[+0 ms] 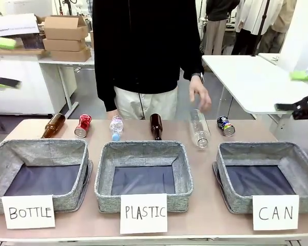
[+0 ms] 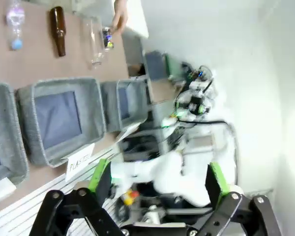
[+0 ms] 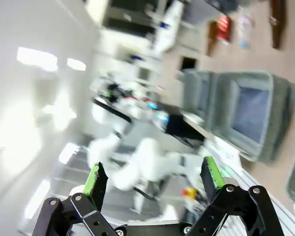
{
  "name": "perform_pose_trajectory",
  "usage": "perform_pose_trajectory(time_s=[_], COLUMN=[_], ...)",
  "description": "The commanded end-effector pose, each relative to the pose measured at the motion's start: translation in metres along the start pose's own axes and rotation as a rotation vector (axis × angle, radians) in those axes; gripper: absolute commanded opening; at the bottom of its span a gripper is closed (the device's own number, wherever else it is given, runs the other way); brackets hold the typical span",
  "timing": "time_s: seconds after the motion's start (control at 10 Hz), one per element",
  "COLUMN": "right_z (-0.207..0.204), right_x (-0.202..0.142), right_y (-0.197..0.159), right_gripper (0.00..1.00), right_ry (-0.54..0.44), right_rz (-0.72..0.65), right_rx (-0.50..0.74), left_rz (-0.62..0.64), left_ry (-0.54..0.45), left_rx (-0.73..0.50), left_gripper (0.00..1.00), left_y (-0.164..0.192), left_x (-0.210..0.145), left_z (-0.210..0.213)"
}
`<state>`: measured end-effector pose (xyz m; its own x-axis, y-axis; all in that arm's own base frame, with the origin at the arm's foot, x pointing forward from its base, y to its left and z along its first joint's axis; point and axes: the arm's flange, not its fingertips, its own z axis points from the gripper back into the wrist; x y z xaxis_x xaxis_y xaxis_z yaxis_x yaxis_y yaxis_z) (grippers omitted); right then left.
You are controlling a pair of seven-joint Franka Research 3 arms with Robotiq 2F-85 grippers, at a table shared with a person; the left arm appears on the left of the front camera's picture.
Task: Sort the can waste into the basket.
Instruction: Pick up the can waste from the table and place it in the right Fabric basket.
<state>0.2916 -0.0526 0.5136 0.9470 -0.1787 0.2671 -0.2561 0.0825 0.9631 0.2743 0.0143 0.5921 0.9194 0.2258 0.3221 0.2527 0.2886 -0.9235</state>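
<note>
Along the far edge of the table (image 1: pixel 205 215) you've got the whole row of waste lying on its side, and your two targets are at opposite ends of it. The red can (image 1: pixel 82 125) is toward the far left corner, between a brown glass bottle (image 1: pixel 53 125) and a small water bottle (image 1: pixel 116 127). The dark blue can (image 1: pixel 226 125) is toward the far right, just beside a clear plastic bottle (image 1: pixel 199 128). The CAN basket (image 1: pixel 262 152) sits at the near right corner, so the blue one is just behind it and the red one is well apart from it.

Handling-wise I'd treat both as empty thin-wall cans: very light, smooth, easy to crush, and happy to roll since they're on their sides. The red one already looks dented, so it may sit crooked in the pads. I'd come from above and pinch across the middle of the body, gently, not end to end.

Heads up, the person's hand (image 1: pixel 200 96) hangs over that clear bottle, close to the blue can.

Pose right now: both wrists are up and back off the table, rolled so the baskets look sideways. The left gripper (image 2: pixel 159 179) has its fingers spread wide with nothing between them, and the right gripper (image 3: pixel 153 176) is the same.
</note>
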Motion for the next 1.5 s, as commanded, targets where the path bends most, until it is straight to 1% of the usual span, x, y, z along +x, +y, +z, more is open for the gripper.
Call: perform_pose_trajectory(time_s=[0.0,0.1,1.1,1.2,1.3,1.4], right_z=[0.005,0.0,0.0,0.0,0.0,0.0], right_x=[-0.035,0.0,0.0,0.0,0.0,0.0], right_y=[-0.019,0.0,0.0,0.0,0.0,0.0], right_gripper=[1.0,1.0,1.0,1.0,1.0,1.0], right_ry=[-0.274,0.0,0.0,0.0,0.0,0.0], right_rz=[-0.137,0.0,0.0,0.0,0.0,0.0], right_rx=[0.152,0.0,0.0,0.0,0.0,0.0], left_rz=[0.032,0.0,0.0,0.022,0.01,0.009], left_ry=[-0.097,0.0,0.0,-0.002,0.058,0.088], left_rx=[0.043,0.0,0.0,0.021,0.267,0.538], left_gripper=[1.0,1.0,1.0,1.0,1.0,1.0], left_y=[0.067,0.0,0.0,0.001,0.001,0.01], left_x=[-0.104,0.0,0.0,-0.003,0.011,0.025], left_z=[-0.006,0.0,0.0,0.003,-0.002,-0.004])
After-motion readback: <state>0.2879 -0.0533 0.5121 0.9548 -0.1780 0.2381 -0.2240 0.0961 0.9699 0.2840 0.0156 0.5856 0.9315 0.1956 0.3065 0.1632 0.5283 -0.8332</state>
